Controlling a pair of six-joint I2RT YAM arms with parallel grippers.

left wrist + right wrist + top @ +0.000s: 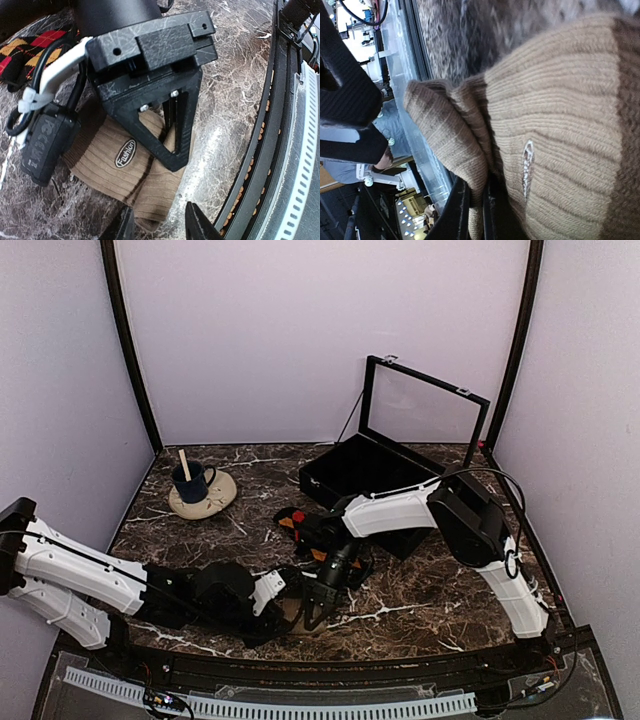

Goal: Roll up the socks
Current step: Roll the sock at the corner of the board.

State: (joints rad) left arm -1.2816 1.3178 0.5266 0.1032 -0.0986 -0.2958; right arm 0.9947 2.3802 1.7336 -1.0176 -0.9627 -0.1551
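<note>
The tan sock (110, 165) is seen partly folded on the marbled table (235, 90), close to its near edge, with an oval "Fashion" patch facing up. A fold of its ribbed fabric is pinched by the right gripper (476, 215) – the two fingers are drawn together on it. The left gripper (157, 227) is held at the sock's near end with its fingers apart, one on each side of the fabric, and a gap is visible on the right. The argyle sock (35, 50) is laid flat just behind, partly under the right arm. Farther back, a blue mug (190, 480) is placed well apart from both socks, and a black case is right beside the argyle one.
</note>
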